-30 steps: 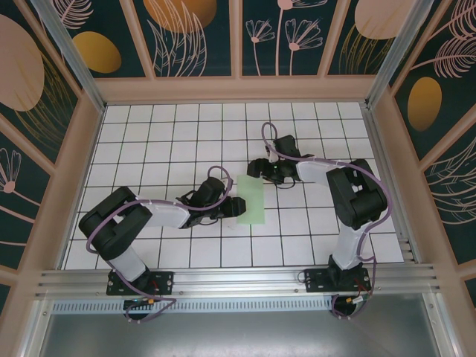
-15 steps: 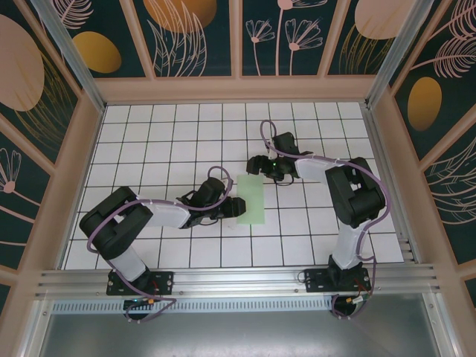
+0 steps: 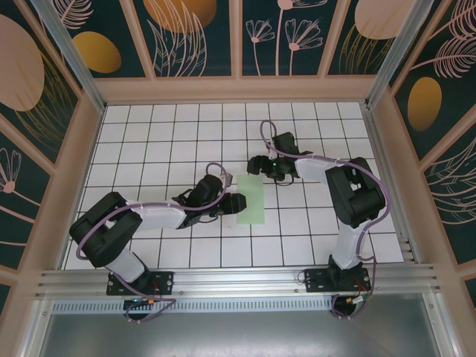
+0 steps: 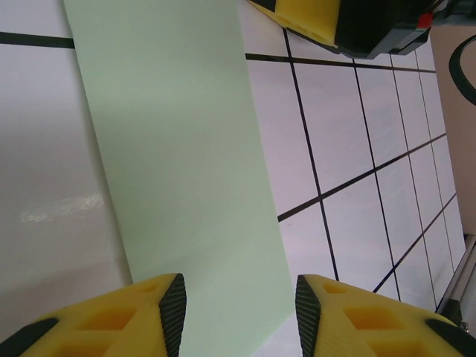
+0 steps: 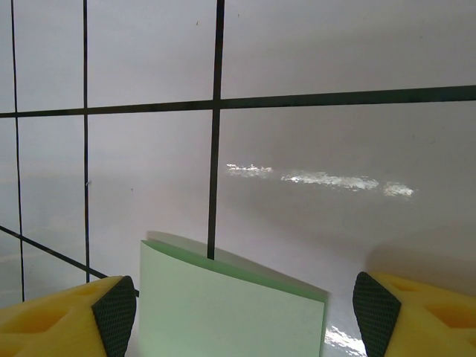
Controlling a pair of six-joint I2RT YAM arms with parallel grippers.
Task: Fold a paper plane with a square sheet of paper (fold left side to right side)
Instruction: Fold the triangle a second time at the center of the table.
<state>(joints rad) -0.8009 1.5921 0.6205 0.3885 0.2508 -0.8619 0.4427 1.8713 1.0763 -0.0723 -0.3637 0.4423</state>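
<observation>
— Well, how do the jaws stand on the left gripper (image 4: 239,297)?
— Partly apart, with a moderate gap and nothing pinched. In the left wrist view its two yellow fingers (image 4: 111,323) frame the near end of the sheet of paper (image 4: 178,149). Whether they touch it I cannot tell.
— And the right gripper (image 5: 245,301)?
— Jaws spread wide, one yellow finger at each lower corner of its wrist view. The far end of the sheet lies between them, gripped by neither.
— The arm poses?
— From above, the left arm climbs from its base at 7 o'clock of the table (image 3: 149,134) and folds at the elbow near 8 o'clock. Its forearm lies low toward 3 o'clock, with the tip at the sheet's 9 o'clock edge. The right arm rises from 5 o'clock, bends near 3 o'clock and reaches toward 9 o'clock, ending at the sheet's 12 o'clock end.
— How does the sheet look?
— Pale mint green, folded to a narrow strip. It lies on the white grid tiles close to the table's centre, long axis running 12 to 6. At the 12 o'clock end two layers show, one edge just behind the other.
</observation>
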